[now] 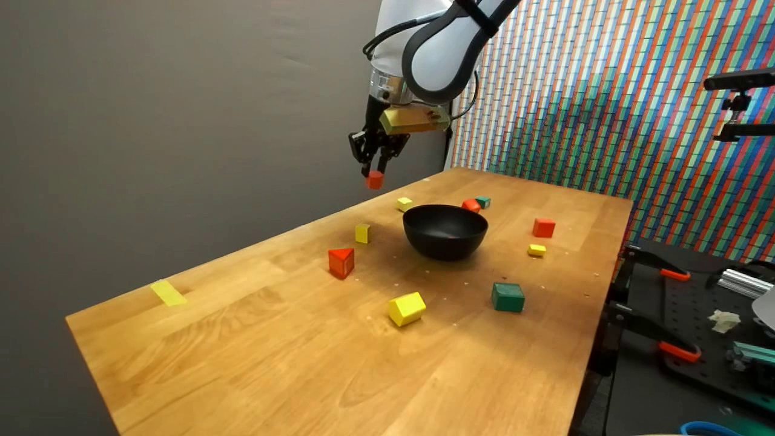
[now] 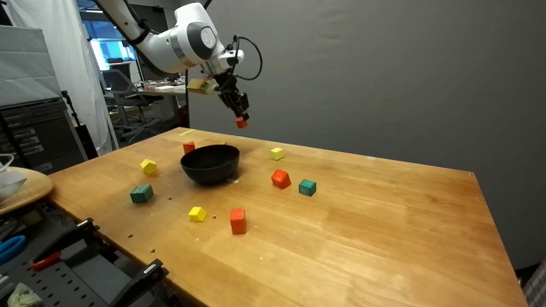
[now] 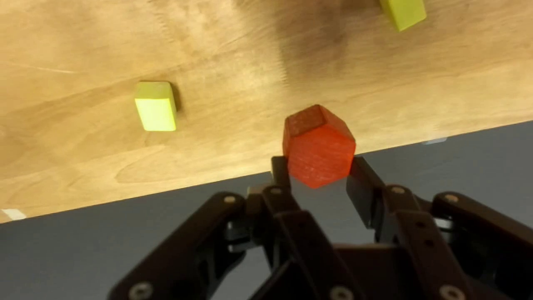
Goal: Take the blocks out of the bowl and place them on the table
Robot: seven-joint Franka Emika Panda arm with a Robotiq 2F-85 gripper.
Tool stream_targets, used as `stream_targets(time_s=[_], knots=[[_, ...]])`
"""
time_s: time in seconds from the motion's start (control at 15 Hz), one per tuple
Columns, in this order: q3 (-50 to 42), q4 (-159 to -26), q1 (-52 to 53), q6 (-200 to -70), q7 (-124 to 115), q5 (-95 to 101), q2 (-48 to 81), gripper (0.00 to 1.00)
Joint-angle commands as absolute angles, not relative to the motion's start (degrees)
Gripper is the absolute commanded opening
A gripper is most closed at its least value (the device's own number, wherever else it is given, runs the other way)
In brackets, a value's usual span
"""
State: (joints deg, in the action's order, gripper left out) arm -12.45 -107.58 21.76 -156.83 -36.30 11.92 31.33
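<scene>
One red block [image 3: 320, 154] is clasped in midair by the gripper [image 3: 319, 171], near a long edge of the wood-grain table [image 1: 272, 363]. In the wrist view its many-sided, faintly scratched face points toward the viewer; its long axis I cannot tell. The smooth black bowl [image 1: 445, 245] sits upright.

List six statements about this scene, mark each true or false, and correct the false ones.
1. The bowl stands upright on the table. True.
2. The bowl is white. False: it is black.
3. The end effector holds a red block. True.
4. The held red block rests on the table. False: it hangs in the air.
5. A flat yellow strip lies on the table near an edge. True.
6. Every block in view is red. False: a yellow block and a green block lie on the table.
</scene>
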Motion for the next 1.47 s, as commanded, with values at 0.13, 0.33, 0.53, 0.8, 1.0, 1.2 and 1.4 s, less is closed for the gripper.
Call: stream_targets(time_s=[0.13,0.33,0.53,0.8,1.0,1.2,1.4], knots=[[-8.4,-92.1,16.5,-145.2,-34.1,7.4,41.0,0.17],[-6.8,-87.0,15.0,-140.0,-33.2,6.4,44.6,0.17],[-5.8,-83.3,14.2,-136.7,-32.7,5.6,47.2,0.22],[-5.6,-80.2,14.1,-134.1,-32.7,5.6,49.3,0.22],[-5.3,-79.6,14.2,-132.2,-32.8,5.5,49.4,0.66],[-4.7,-84.2,14.9,-133.6,-32.4,6.0,45.4,0.87],[-5.5,-83.3,15.8,-134.1,-33.9,6.8,46.8,0.86]])
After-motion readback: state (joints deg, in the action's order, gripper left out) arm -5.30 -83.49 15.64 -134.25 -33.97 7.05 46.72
